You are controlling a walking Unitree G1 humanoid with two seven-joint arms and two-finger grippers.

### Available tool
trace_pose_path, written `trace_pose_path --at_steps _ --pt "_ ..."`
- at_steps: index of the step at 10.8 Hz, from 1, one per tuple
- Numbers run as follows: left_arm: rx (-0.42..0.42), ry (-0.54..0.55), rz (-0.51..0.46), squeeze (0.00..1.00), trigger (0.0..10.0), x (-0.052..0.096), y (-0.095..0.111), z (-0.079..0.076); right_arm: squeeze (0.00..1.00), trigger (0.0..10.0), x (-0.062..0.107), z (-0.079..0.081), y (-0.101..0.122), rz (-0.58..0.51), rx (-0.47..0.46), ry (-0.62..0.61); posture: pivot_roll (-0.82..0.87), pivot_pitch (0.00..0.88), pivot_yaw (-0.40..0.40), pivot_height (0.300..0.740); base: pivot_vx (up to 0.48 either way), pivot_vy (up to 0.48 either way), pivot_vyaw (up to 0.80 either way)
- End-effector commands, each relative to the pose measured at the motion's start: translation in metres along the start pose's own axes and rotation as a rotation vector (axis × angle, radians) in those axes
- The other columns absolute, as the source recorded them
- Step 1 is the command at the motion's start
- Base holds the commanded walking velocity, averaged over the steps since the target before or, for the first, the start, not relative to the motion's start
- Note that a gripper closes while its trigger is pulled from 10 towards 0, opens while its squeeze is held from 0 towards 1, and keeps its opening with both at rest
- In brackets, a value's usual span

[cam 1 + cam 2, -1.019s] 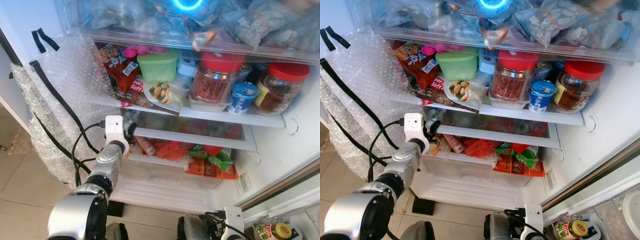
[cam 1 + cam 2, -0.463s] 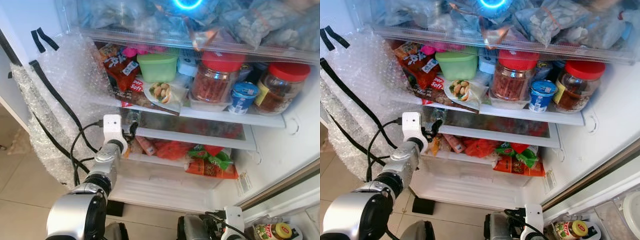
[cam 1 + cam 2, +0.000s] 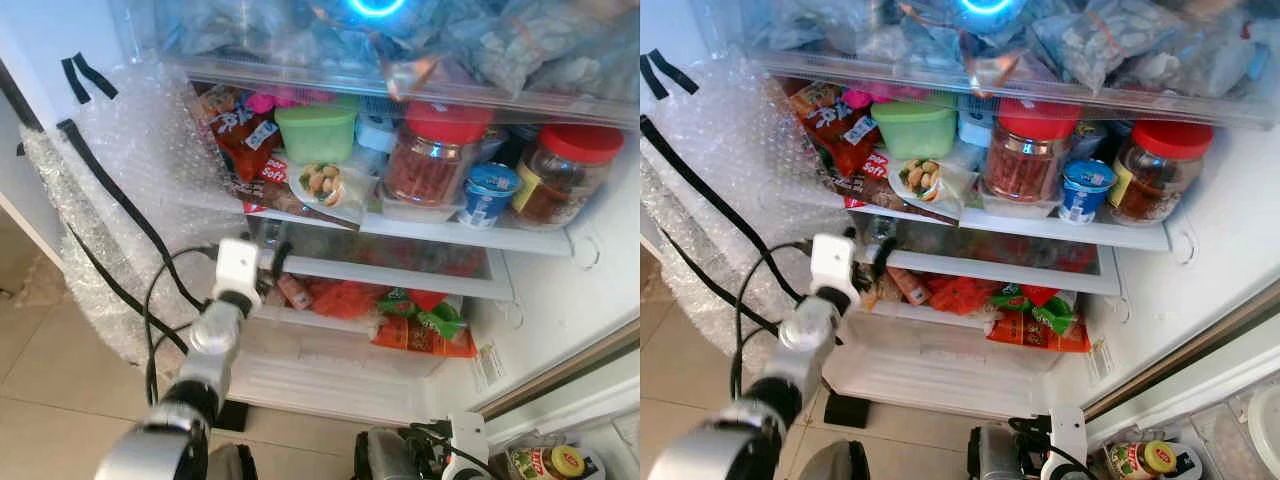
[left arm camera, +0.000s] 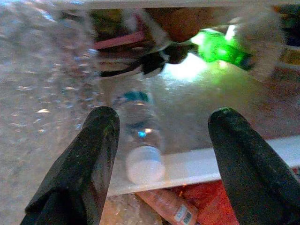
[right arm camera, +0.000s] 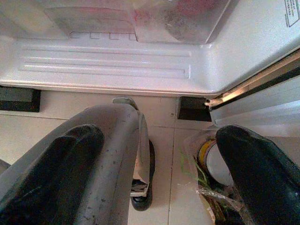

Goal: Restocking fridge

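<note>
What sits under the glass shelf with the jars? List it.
Under the glass shelf: a water bottle lying down, between the open left claw fingers. Further back is blurred.

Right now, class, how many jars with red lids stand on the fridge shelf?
2: one red-lidded jar mid-shelf beside the green tub, another at the right end. Others may be hidden behind.

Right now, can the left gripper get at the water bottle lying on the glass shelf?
Probably yes. The left gripper is open, and the water bottle lies cap-first between its fingers on the glass shelf. Nothing sits between them, though the bubble wrap crowds one side.
</note>
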State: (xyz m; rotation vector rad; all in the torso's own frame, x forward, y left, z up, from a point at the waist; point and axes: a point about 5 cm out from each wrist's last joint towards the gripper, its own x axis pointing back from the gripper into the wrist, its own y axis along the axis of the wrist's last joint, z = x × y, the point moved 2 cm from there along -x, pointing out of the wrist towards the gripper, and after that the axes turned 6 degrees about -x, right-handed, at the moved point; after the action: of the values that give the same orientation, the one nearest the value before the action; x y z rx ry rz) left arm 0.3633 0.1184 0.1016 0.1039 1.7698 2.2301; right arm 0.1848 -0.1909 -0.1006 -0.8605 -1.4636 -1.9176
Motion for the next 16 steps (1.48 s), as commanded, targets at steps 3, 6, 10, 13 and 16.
trace_pose_path --at_steps 3,6,10,13,16 --pt "-0.028 -0.007 -0.036 0.0 10.0 0.016 -0.003 -0.012 0.0 10.0 0.01 -0.011 -0.037 0.13 -0.01 -0.046 -0.21 0.113 -0.034 0.636 0.0 0.0 0.0" --pt "-0.035 0.015 -0.013 0.0 10.0 0.02 -0.008 -0.014 0.0 10.0 0.01 -0.011 -0.038 0.125 -0.036 -0.064 -0.22 0.106 -0.027 0.636 0.0 0.0 0.0" --pt "-0.036 0.031 0.017 0.0 10.0 0.026 -0.014 -0.014 0.0 10.0 0.01 -0.011 -0.039 0.128 -0.032 -0.06 -0.21 0.091 -0.021 0.636 0.0 0.0 0.0" --pt "-0.025 0.071 0.054 0.0 10.0 0.031 -0.021 -0.006 0.0 10.0 0.011 -0.011 -0.04 0.129 -0.031 -0.061 -0.22 0.073 -0.015 0.636 0.0 0.0 0.0" --pt "-0.031 0.069 0.066 0.0 10.0 0.034 -0.024 -0.006 0.0 10.0 0.011 -0.011 -0.04 0.132 -0.026 -0.06 -0.21 0.06 -0.014 0.636 0.0 0.0 0.0"
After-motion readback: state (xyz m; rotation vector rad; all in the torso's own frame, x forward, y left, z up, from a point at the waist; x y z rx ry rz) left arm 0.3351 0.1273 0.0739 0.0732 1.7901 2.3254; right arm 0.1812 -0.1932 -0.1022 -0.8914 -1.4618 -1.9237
